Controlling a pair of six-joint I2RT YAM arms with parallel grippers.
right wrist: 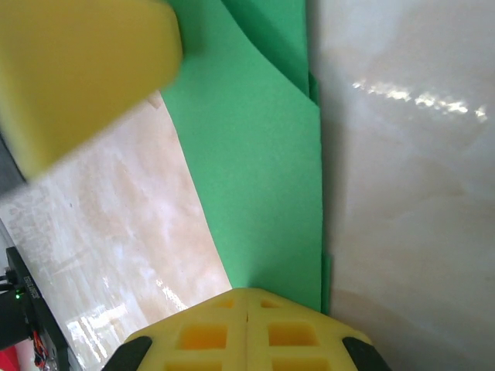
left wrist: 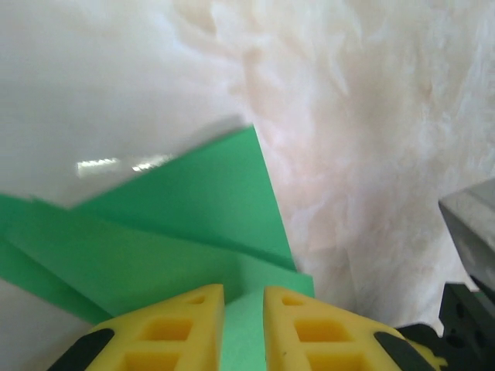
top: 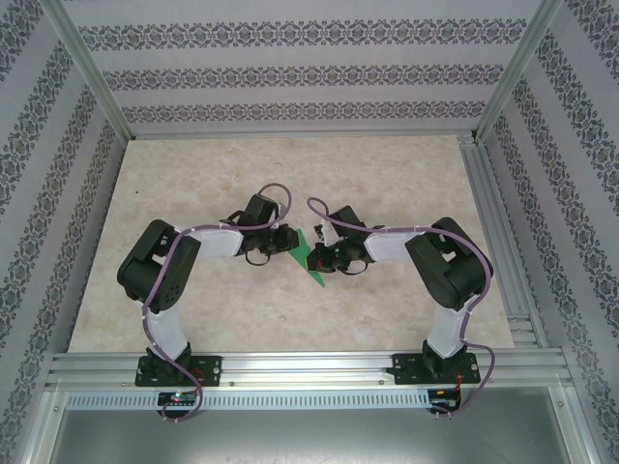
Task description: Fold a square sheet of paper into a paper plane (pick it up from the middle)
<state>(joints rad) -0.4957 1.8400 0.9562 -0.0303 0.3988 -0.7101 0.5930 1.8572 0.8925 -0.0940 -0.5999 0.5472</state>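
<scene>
At mid-table, over the pale marbled tabletop [top: 242, 309], the bright green square sheet of paper [top: 314, 259], creased into layered flaps, sat between the arms. The yellow-fingered right gripper [right wrist: 246, 297] pinched its edge; the left gripper [left wrist: 244, 297] stood narrowly parted over a flap. Folding seemed midway, and the next move likely called for pressing that crease flat.

Thin bright green square sheet of paper [top: 314, 271] [left wrist: 193, 224] [right wrist: 255, 170], plain and unmarked, is partly folded into a narrower pointed shape with overlapping layers and straight creases. It lies directly between the left gripper [top: 290, 242] [left wrist: 244, 297] and the right gripper [top: 325, 261] [right wrist: 246, 297]. It extends forward from beneath the left gripper's slightly parted tips, and its long straight edge runs out from under the right gripper's closed tips.
</scene>
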